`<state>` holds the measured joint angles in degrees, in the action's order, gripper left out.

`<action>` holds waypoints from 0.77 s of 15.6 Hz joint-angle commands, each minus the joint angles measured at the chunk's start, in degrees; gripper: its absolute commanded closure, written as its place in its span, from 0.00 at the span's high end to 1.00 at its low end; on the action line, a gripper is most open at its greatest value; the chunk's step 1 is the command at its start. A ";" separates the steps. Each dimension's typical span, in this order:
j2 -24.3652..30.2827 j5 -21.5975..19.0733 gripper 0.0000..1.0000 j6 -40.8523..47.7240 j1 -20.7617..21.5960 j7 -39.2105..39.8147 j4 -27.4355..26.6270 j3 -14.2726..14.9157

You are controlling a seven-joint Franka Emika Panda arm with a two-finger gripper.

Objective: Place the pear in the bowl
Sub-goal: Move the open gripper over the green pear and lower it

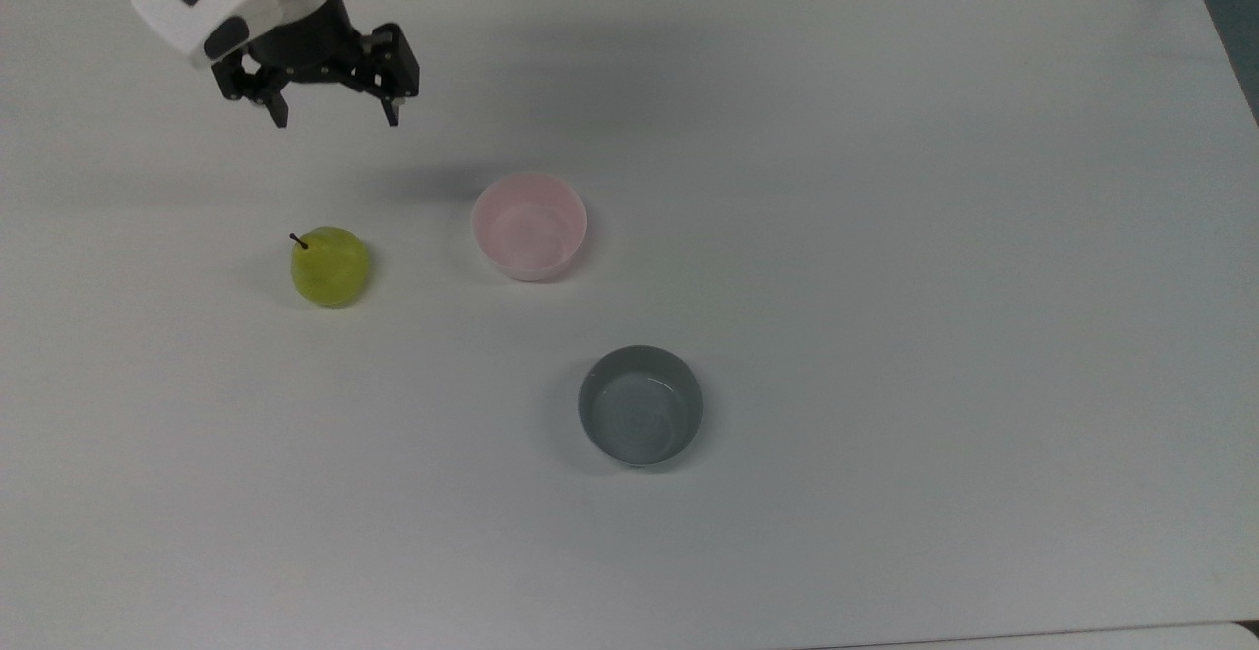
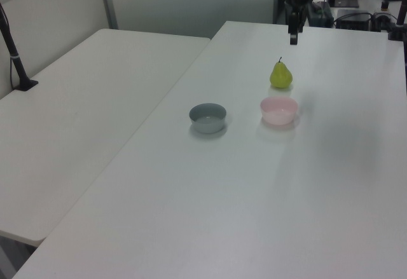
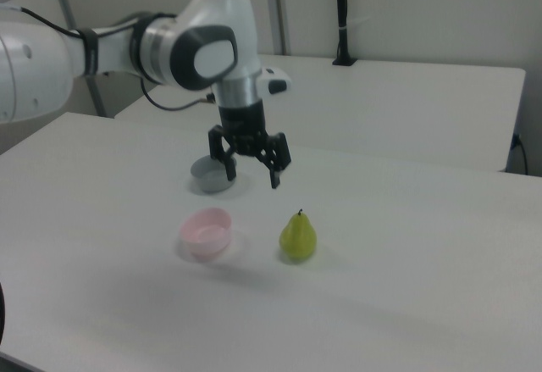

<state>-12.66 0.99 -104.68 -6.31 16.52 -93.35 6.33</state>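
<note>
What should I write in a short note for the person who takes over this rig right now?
End effector: open, holding nothing, in the air above the table, short of the pear toward the top view's top edge.
Pear: upright on the table, stem up, untouched, at the top view's left of the pink bowl.
Pink bowl: empty.
Grey bowl: empty, not the target.
Done: nothing placed yet.
Left: bring the end effector over the pear, lower, grasp it, lift, carry it to the pink bowl and release.
</note>
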 commanded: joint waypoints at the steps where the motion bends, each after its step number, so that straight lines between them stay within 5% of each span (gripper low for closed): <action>1: -2.00 0.68 1.00 -7.98 -1.33 1.67 -4.90 0.00; 12: -11.94 0.68 1.00 -22.05 -3.80 1.32 -5.00 0.00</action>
<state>-23.20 1.00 -123.57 -10.14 17.16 -97.92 6.36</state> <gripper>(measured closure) 0.000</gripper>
